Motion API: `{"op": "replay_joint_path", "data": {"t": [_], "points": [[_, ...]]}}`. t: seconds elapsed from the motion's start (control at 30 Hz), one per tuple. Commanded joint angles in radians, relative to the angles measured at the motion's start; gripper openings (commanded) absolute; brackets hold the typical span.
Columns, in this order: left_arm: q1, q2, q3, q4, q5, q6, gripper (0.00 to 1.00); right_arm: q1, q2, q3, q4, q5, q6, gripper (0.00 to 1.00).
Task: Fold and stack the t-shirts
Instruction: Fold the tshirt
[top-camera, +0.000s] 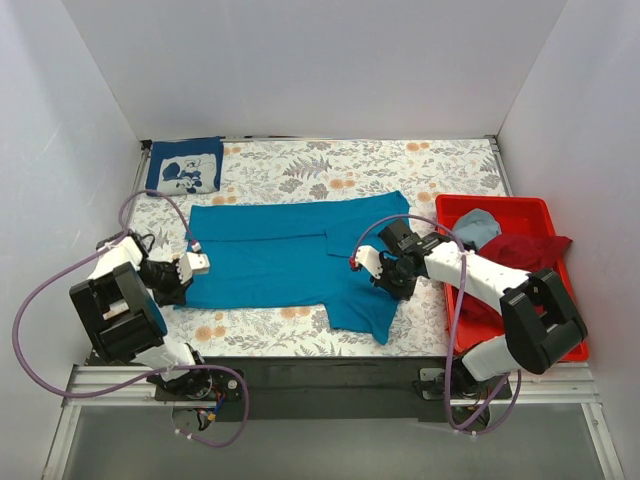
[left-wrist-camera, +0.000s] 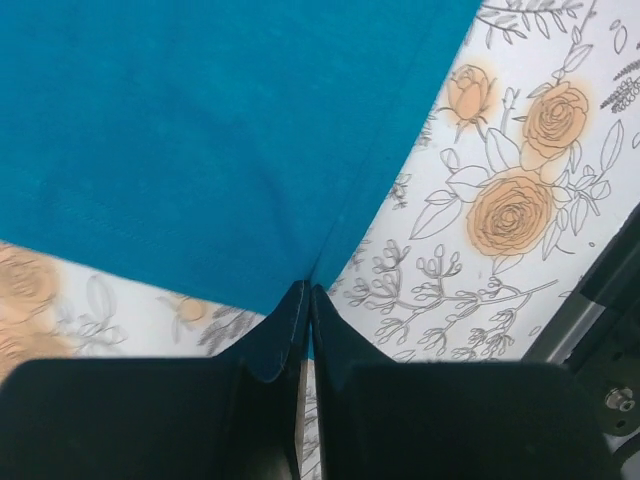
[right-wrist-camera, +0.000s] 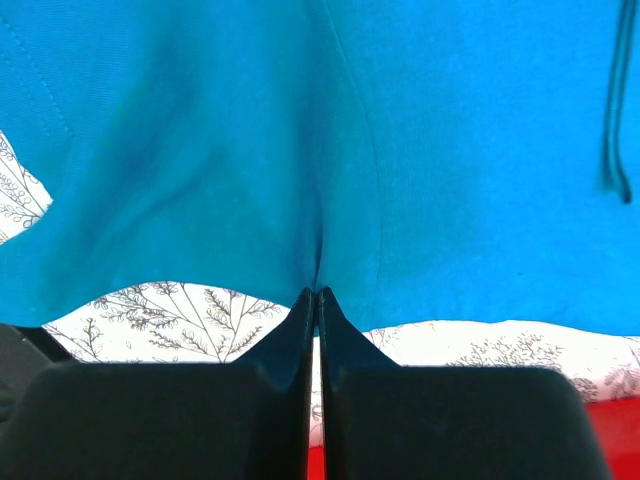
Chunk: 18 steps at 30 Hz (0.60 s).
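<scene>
Left hand (top-camera: 205, 263), right hand (top-camera: 360, 262) low, tight on teal t-shirt (top-camera: 280, 255) edges.

You've got four shirts: teal t-shirt (top-camera: 285, 258), navy t-shirt (top-camera: 184, 166), dark red t-shirt (top-camera: 530, 250), pale blue-grey t-shirt (top-camera: 478, 228). One red bin (top-camera: 510, 203). Two tools, left tool (top-camera: 189, 267) and right tool (top-camera: 356, 264).

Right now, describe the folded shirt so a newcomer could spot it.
On the flowered table, look to the far left corner. The folded shirt lies there: a navy square with a white print, unlike the teal shirt spread mid-table.
</scene>
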<state>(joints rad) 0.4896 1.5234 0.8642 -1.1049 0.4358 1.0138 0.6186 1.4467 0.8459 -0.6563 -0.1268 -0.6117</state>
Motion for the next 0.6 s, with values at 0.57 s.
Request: {"op": "replay_joint_path", "data": {"t": [0.57], "points": [[0.026,0.135,0.308,-0.112,0.193,-0.112,0.0,-0.129,0.082,0.268,-0.12,-0.04,-0.125,0.01]]}}
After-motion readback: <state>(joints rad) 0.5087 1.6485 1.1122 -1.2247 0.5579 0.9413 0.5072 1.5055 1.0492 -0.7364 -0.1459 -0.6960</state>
